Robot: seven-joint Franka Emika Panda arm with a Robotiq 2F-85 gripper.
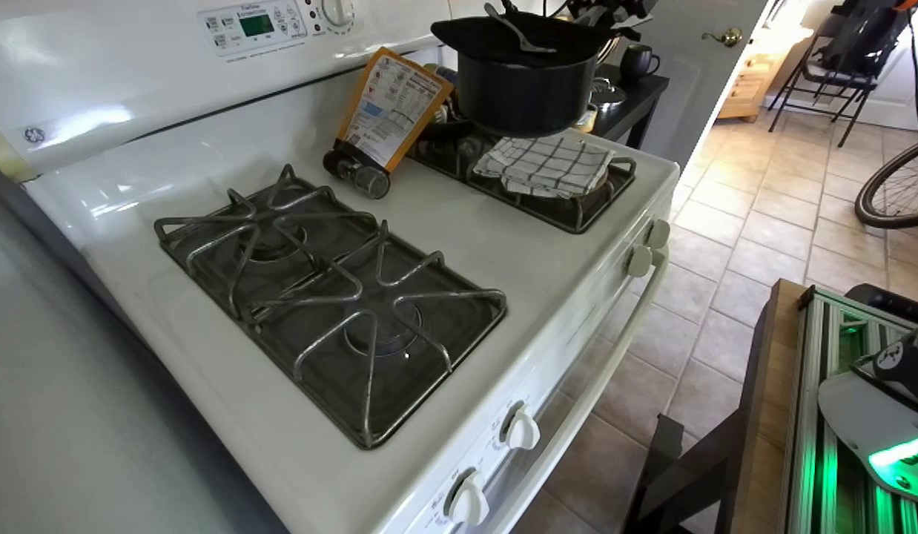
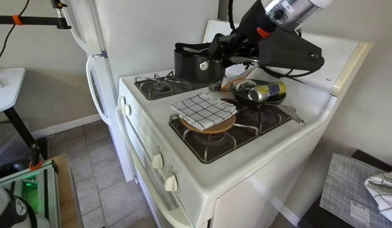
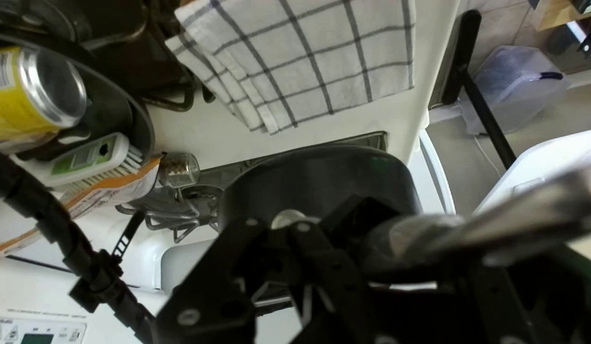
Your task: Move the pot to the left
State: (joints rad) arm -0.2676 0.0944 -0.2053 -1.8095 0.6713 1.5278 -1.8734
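Above the cooktop (image 1: pixel 459 237), the gripper (image 2: pixel 217 52) was clamped on the pot (image 2: pixel 192 69) at its side, close by a round metal fitting (image 2: pixel 204 65); the exact contact was too dark to resolve. This hold presumably engaged a side handle, which suited the jaws better than the wide body but set the load off-centre. Tilting or slippage was therefore the principal hazard. In both exterior views the pot hung raised and nearly level; the spot directly beneath it could not be fixed. A metal utensil (image 1: pixel 522 33) lay at the pot's top, where a tip could shift it.

The cloth-covered board on the right burner grates was judged the intended support, being apparently set out to bear cookware. Lowering was the step not yet done.

On the right burner grates (image 2: pixel 248 127), a folded checked cloth (image 2: pixel 205 109) lay on a round brown board (image 2: pixel 219 125), an arrangement that suggested a heat pad. Behind it, a skillet (image 2: pixel 262 104) contained a can (image 2: pixel 267 91) and a brush (image 3: pixel 85 162), apparently serving as a catch-all. Toward the rear, a pouch (image 1: pixel 396 111) stood tilted beside a glass jar (image 1: pixel 366 179), likely propped to save space.
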